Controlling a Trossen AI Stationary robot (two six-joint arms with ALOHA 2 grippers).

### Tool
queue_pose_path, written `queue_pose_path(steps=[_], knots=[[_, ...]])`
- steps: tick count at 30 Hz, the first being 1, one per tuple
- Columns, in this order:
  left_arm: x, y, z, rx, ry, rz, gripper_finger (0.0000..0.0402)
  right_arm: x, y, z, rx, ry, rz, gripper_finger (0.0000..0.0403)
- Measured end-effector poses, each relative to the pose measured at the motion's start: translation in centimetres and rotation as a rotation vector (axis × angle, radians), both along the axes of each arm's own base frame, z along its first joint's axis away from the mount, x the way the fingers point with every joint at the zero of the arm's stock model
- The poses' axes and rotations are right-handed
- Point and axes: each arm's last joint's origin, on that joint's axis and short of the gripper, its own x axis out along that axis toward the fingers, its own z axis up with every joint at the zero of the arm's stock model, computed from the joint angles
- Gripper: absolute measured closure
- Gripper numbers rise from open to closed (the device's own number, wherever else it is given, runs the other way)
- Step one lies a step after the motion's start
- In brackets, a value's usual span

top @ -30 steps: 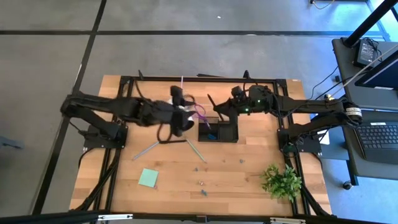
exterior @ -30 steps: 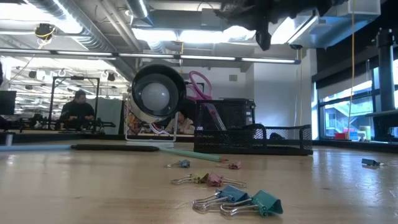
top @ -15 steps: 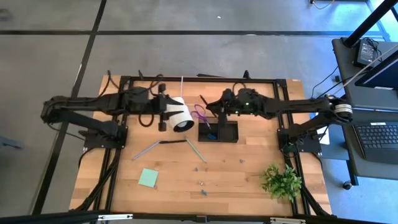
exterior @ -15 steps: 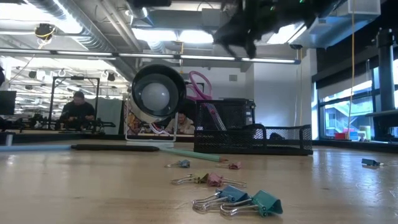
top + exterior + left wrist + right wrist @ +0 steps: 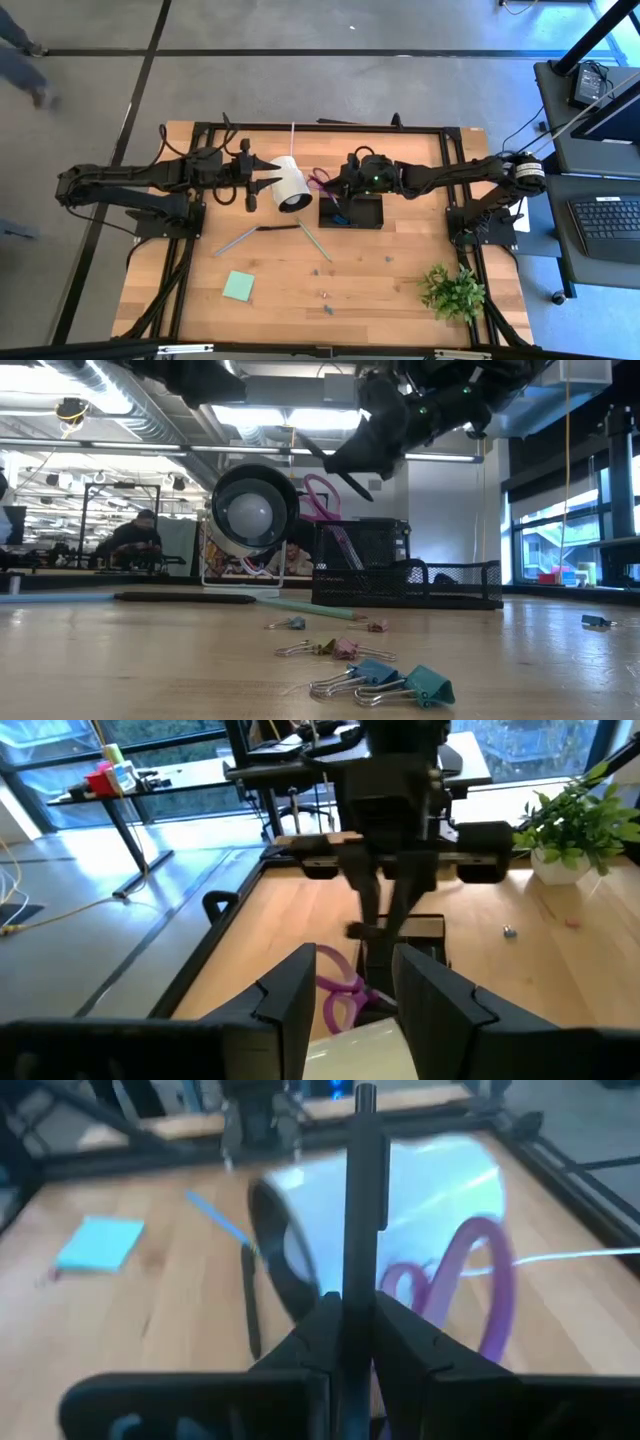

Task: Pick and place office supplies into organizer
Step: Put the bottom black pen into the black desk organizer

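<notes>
Item: dark pen (image 5: 362, 1190). Long, thin, black; standing between the fingers of the right gripper (image 5: 343, 187), which are pressing together on it, with its long axis running across the fingers and its upper end pointing up at a tilt. In the low view it is slanting above the black mesh organizer (image 5: 405, 573).

Item: purple-handled scissors (image 5: 322, 182). Handles are sticking up out of the organizer's (image 5: 362, 212) tall end, next to the white roll; the loops are showing pink-purple in the low view (image 5: 320, 495).

Item: organizer. Black mesh, low walls, 2 compartments; something blue is lying inside, too small to tell what.

Item: left gripper (image 5: 262, 172). Fingers (image 5: 290, 995) are standing apart, holding nothing, pointing at the white roll.

Loose items on the table (image 5: 400, 280): 1 mint-green note pad (image 5: 238, 286) near the front left, 2 thin light pencils and 1 dark pen lying in front of the roll (image 5: 268, 230), small binder clips (image 5: 385, 680) toward the front edge.

Other: green plant (image 5: 453, 290), front right corner.
</notes>
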Motion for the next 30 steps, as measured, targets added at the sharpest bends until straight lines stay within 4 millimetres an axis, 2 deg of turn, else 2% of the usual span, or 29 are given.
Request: queue_pose_path(steps=[15,30], knots=[[0.0,0.0,-0.1,-0.003,0.006,0.004,0.0273,0.7,-0.1,-3.0,-0.030,0.128,0.016,0.0354],[0.0,0.0,-0.1,-0.025,0.005,0.010,0.0273,0.1,-0.2,-3.8,-0.046,0.237,-0.028,0.0354]])
